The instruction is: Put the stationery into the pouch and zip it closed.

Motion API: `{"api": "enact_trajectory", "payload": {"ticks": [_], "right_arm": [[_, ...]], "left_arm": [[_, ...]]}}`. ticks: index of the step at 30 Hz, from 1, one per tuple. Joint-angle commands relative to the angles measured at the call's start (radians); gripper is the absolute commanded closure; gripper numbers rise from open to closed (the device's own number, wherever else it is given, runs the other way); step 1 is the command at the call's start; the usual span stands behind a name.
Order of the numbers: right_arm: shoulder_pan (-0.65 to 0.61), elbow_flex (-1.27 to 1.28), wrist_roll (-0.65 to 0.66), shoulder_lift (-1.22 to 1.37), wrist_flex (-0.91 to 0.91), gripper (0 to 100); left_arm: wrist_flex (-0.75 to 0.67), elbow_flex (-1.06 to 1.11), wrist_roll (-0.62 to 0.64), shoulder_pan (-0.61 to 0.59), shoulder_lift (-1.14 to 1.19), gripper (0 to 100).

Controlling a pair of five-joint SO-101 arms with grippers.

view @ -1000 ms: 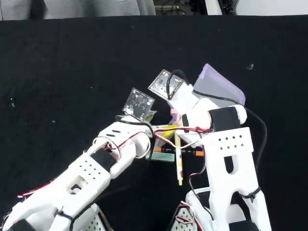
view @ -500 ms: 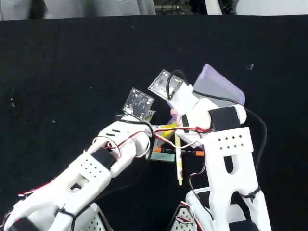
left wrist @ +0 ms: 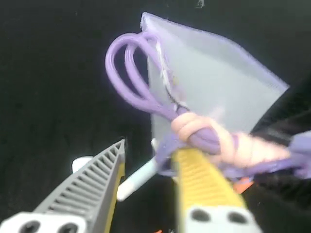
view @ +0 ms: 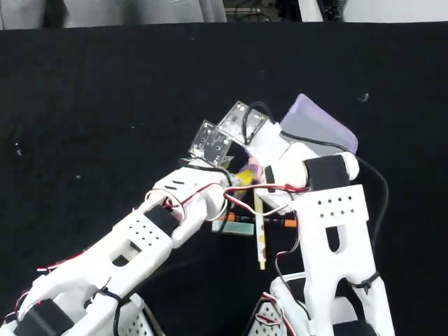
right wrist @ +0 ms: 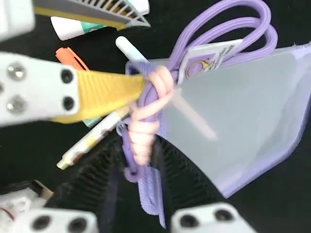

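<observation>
- Nearest the arm bases, loose stationery lies on the black table (view: 105, 105). A spotted cream pen (view: 260, 241) runs from 12 to 6 o'clock, an orange pen (view: 285, 222) crosses it, and a green-banded tube (view: 234, 227) lies at its 9 o'clock.
- The high view hides the right claw and most of the left under the wrists, but the wrist views show them.
- The right claw (right wrist: 140, 145) has ribbed black fingers. They are closed on the pouch's zip corner, with a purple tab between them.
- The left claw (left wrist: 149, 150) is partly open and holds nothing. Its fingers are ridged and yellow-faced. One tip touches a pink coil (right wrist: 148, 121) wound round the cord, and the other stands apart from it.
- The right wrist view also shows a paper tag (right wrist: 209, 58) hanging on the cord.
- The pouch (view: 318, 126) lies at 1 o'clock from the pens, beyond both wrists. It is flat, frosted and see-through, with lilac edging.
- In the left wrist view a glossy purple cord (left wrist: 129, 73), doubled into a loop, stands off the pouch's corner.
</observation>
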Motion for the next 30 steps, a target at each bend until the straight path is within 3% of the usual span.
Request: {"api": "enact_trajectory", "payload": {"ticks": [1, 10, 30], "right_arm": [[0.018, -0.010, -0.003, -0.010, 0.006, 98.7], [0.138, -0.051, -0.003, -0.010, 0.005, 98.7], [0.410, -0.099, 0.074, -0.010, -0.003, 98.7]], "left_arm": [[-0.017, -0.076, -0.003, -0.004, 0.000, 98], [-0.015, -0.070, -0.003, -0.022, 0.000, 97], [-0.014, -0.071, -0.003, -0.272, -0.011, 97]]}}
